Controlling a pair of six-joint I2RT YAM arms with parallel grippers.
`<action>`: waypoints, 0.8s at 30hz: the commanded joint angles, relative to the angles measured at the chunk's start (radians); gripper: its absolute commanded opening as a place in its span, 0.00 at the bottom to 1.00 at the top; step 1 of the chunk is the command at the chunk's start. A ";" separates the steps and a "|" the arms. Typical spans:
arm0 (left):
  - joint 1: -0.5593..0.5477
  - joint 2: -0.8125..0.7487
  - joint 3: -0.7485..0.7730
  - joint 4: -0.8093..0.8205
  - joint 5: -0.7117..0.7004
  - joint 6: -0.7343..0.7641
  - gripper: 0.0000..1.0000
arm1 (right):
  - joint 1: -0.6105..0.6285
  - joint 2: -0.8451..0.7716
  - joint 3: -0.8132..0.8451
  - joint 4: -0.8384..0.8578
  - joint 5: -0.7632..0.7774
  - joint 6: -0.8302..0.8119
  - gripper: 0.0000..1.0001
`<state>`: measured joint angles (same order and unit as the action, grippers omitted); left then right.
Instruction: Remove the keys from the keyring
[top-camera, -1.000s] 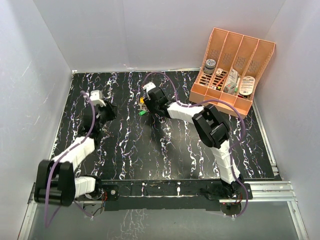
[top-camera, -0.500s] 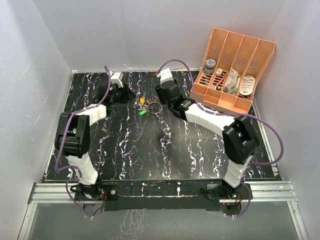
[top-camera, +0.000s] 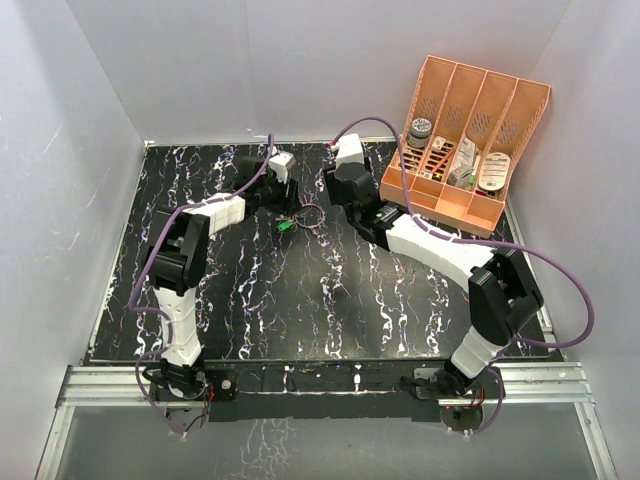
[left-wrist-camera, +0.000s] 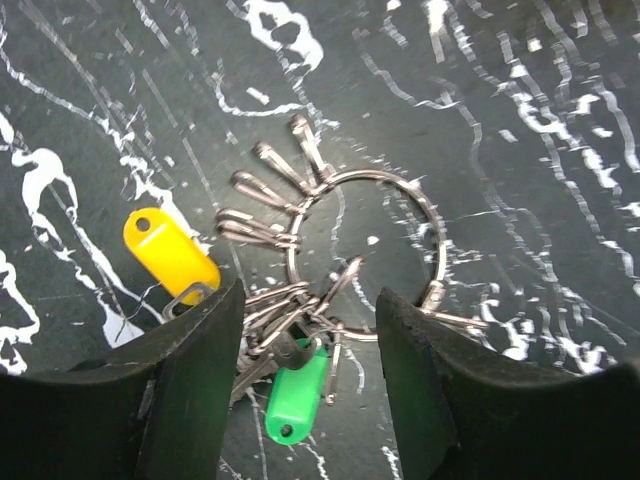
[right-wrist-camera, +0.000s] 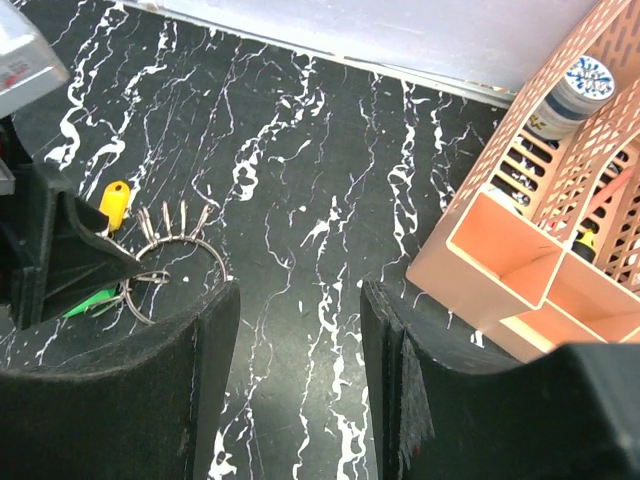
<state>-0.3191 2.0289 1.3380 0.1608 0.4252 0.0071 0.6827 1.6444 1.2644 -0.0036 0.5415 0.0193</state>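
**Both sets of fingers apart, nothing gripped; keys and ring loose on the table**

Fingers (left-wrist-camera: 190, 385) of the left gripper (left-wrist-camera: 312, 295): about half spread, one on either side of the near arc of the keyring (left-wrist-camera: 372, 173). The green key (left-wrist-camera: 295, 400) lies in the gap between them, amid a tangle of silver clasps (left-wrist-camera: 262, 185). No pad is seen pressing on anything, so nothing is held. Whether the left-hand finger brushes the clip of the yellow key (left-wrist-camera: 170, 255) cannot be told.

Right gripper (right-wrist-camera: 299, 290): a similar spread, with only bare table (right-wrist-camera: 300, 200) between the fingers. It holds nothing. It sits between the ring and the orange organiser (right-wrist-camera: 500, 240).

Position: the keyring lies flat on the black marbled table, toward the far middle, between the two grippers. Both keys are on the left arm's side of the loop.

Reading of the layout: the left gripper looks set over the key side to pinch a plastic head or its clasp. The right gripper waits on the bare side, probably to pin the wire loop while a key is worked off. Thin wire lying flat offers little to get under, so the heads are likely the easier hold.
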 joint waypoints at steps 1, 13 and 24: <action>-0.003 0.023 0.064 -0.090 -0.067 0.060 0.55 | 0.000 -0.047 -0.009 0.043 -0.037 0.025 0.50; -0.018 0.111 0.156 -0.132 -0.104 0.102 0.56 | 0.000 -0.066 -0.036 0.054 -0.069 0.034 0.50; -0.048 0.153 0.142 -0.149 -0.094 0.100 0.49 | 0.001 -0.068 -0.039 0.064 -0.058 0.036 0.50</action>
<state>-0.3527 2.1715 1.4818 0.0521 0.3180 0.1123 0.6827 1.6218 1.2285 0.0025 0.4725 0.0467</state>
